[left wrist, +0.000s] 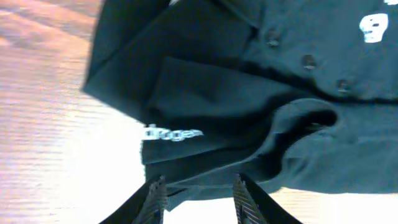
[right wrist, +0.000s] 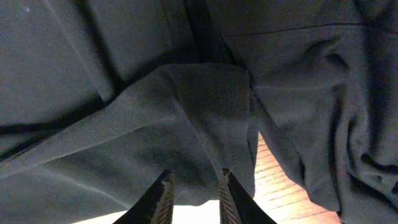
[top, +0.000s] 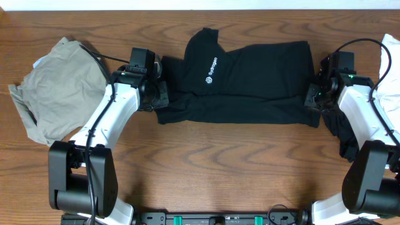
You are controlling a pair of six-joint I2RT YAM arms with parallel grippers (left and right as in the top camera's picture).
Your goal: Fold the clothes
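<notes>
A black garment (top: 250, 81) with a small white logo (top: 211, 69) lies spread across the middle of the wooden table. My left gripper (top: 161, 94) is at its left edge. In the left wrist view the left gripper (left wrist: 198, 186) is part open above the black cloth (left wrist: 249, 93), below some white lettering (left wrist: 171, 132). My right gripper (top: 312, 97) is at the garment's right edge. The right wrist view shows that gripper (right wrist: 194, 177) part open above a flap of the black fabric (right wrist: 155, 93). A khaki-grey garment (top: 56, 87) lies crumpled at the far left.
A second dark garment (top: 340, 128) lies bunched beside the right arm near the right edge. Something white (top: 390, 56) sits at the back right corner. Bare wood (top: 237, 162) stretches in front of the black garment, between the two arm bases.
</notes>
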